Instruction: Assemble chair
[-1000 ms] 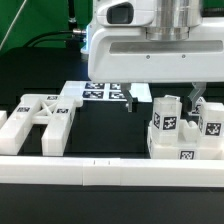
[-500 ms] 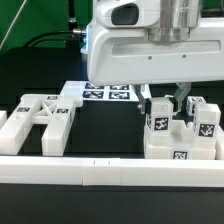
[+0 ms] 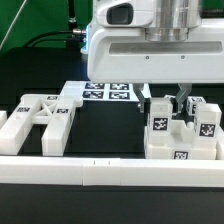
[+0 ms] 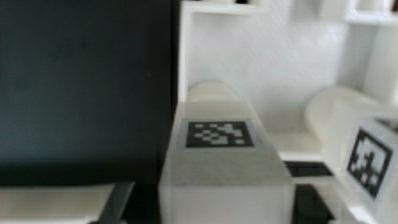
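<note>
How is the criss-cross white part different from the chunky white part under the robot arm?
The criss-cross part lies flat, off by itself. The chunky part stands tall under the pincer. The criss-cross part has X-shaped bars, while the chunky part has upright posts. Both are glossy white with black-and-white tags.

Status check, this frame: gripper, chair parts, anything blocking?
Gripper astride the upright tagged post at the seat block, grip unclear. Side frame lying flat, apart. Nothing seen in the way.

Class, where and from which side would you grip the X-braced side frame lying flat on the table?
Probably from above, closing across one straight outer rail of the side frame: it lies flat, so its rails face up and a side approach looks awkward.
</note>
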`<state>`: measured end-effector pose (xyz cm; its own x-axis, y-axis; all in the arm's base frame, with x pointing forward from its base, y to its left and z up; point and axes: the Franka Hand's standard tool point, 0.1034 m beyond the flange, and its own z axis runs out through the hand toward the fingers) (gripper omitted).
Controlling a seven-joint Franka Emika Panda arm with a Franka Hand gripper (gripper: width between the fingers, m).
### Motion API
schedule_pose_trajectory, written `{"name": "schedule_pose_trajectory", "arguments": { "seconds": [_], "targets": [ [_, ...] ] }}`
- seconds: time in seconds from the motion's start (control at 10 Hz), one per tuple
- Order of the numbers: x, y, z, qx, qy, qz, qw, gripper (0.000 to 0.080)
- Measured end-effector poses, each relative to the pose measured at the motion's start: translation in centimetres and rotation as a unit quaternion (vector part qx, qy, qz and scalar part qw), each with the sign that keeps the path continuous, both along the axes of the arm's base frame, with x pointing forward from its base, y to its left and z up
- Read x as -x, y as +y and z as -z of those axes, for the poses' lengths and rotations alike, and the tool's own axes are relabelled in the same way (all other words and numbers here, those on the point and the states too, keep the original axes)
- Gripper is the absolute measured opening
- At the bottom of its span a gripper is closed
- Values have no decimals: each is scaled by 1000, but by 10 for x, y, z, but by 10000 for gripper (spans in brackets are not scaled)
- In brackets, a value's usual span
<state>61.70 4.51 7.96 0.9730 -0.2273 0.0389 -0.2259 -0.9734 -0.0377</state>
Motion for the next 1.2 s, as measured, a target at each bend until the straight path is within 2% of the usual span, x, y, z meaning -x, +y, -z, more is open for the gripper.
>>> {"name": "schedule_pose_trajectory", "arguments": {
  "seconds": [0.3, 0.6, 0.8, 0.9, 1.1, 1.2],
  "targets": [
    [-1, 4, 1, -11, -3, 158, 987, 287],
    [-1, 8, 1, -24, 3, 318, 948, 287],
    [-1, 8, 1, -36, 10, 408, 912, 287],
    [-2, 8, 1, -39, 12, 428, 903, 287],
    [-2, 8, 1, -39, 12, 424, 905, 300],
    [-1, 8, 1, -38, 12, 402, 915, 506]
  ]
}}
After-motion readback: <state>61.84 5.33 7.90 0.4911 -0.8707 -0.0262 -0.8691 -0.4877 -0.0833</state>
